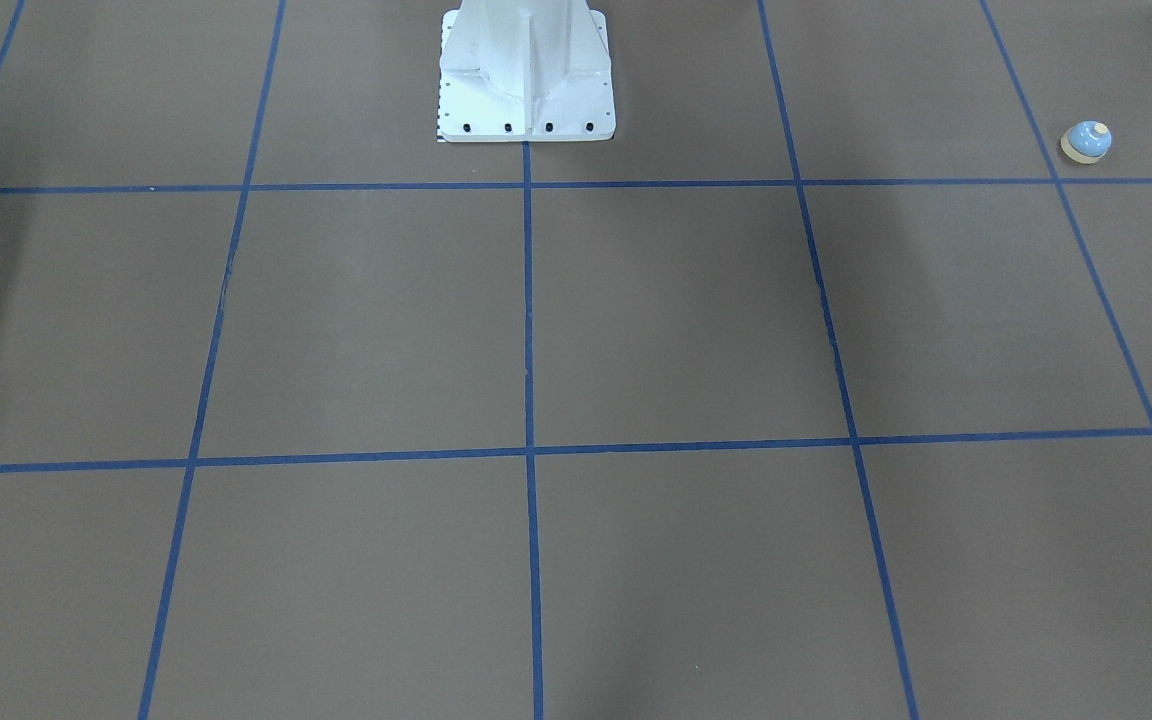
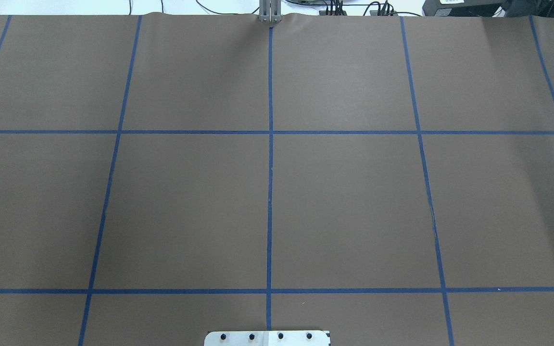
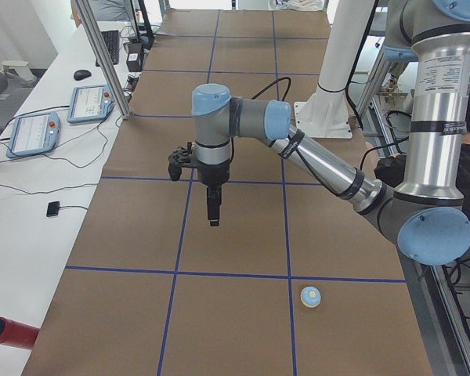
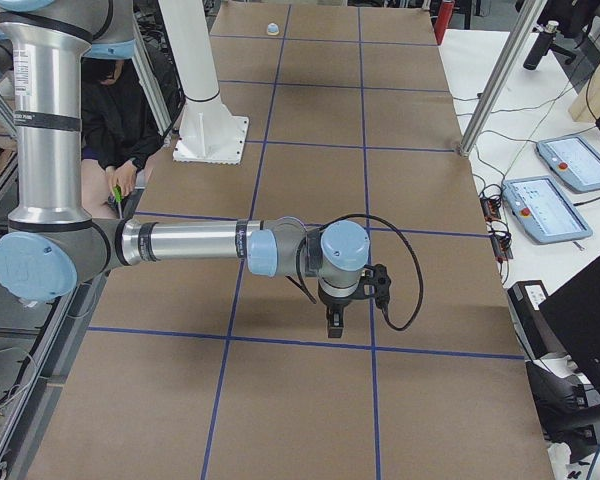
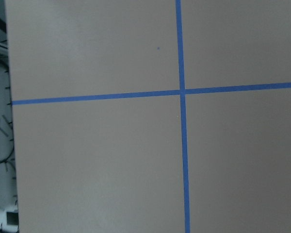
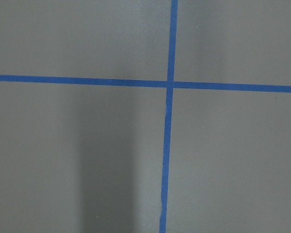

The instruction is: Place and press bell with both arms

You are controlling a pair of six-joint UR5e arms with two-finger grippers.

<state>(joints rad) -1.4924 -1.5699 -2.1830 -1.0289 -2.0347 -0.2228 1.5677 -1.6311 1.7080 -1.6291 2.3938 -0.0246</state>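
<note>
The light-blue bell (image 1: 1086, 140) with a cream button stands upright on the brown table, on my left side near the robot's edge. It also shows in the exterior left view (image 3: 311, 297) and, far off, in the exterior right view (image 4: 272, 29). My left gripper (image 3: 211, 213) hangs pointing down above the table, well away from the bell; I cannot tell whether it is open or shut. My right gripper (image 4: 334, 322) hangs low over the table at the other end; I cannot tell its state either. Both wrist views show only brown table and blue tape lines, but for a white surface with cables past the table's edge in the left one.
The white pedestal base (image 1: 526, 80) stands at the robot's edge. Blue tape lines (image 2: 270, 144) divide the table into squares. A red cylinder (image 3: 8, 333) lies off the left end. Control pendants (image 3: 35, 129) and metal posts (image 3: 102, 55) line the operators' side. A person (image 4: 120, 120) sits behind the robot.
</note>
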